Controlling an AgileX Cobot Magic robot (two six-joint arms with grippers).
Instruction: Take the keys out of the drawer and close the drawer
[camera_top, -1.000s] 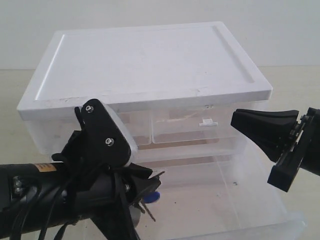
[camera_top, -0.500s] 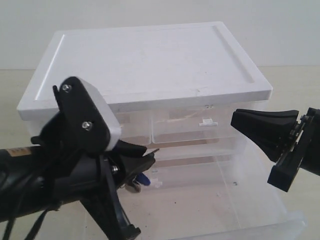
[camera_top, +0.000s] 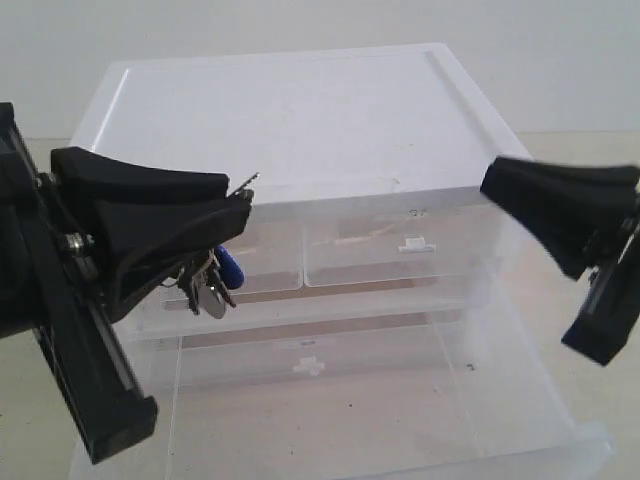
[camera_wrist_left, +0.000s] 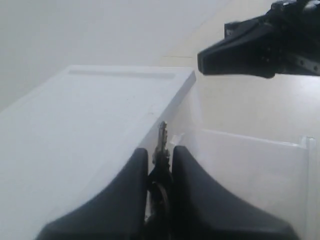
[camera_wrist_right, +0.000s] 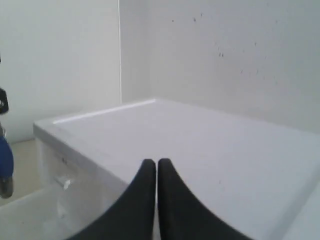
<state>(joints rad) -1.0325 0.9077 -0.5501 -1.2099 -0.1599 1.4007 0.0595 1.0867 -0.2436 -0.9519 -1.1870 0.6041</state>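
Exterior view: left gripper (camera_top: 240, 205), closed on the keys (camera_top: 210, 292), holds them above the open drawer (camera_top: 560, 445). Right gripper (camera_top: 490, 180), closed and empty, hangs beside it; pushing it shut probably comes next.

No text, brand or number can be read. A tiny dark mark (camera_top: 417, 212) above the small white tab handle (camera_top: 416, 243) of one half-width translucent drawer (camera_top: 360, 262) is too small to decipher.

We are seeing matte black bodies: the left gripper (camera_top: 240, 203) showing curved tapering fingers (camera_top: 150, 186), a silver screw (camera_top: 74, 241) and a straight rail (camera_top: 95, 385), the right gripper (camera_top: 492, 182) looking alike.
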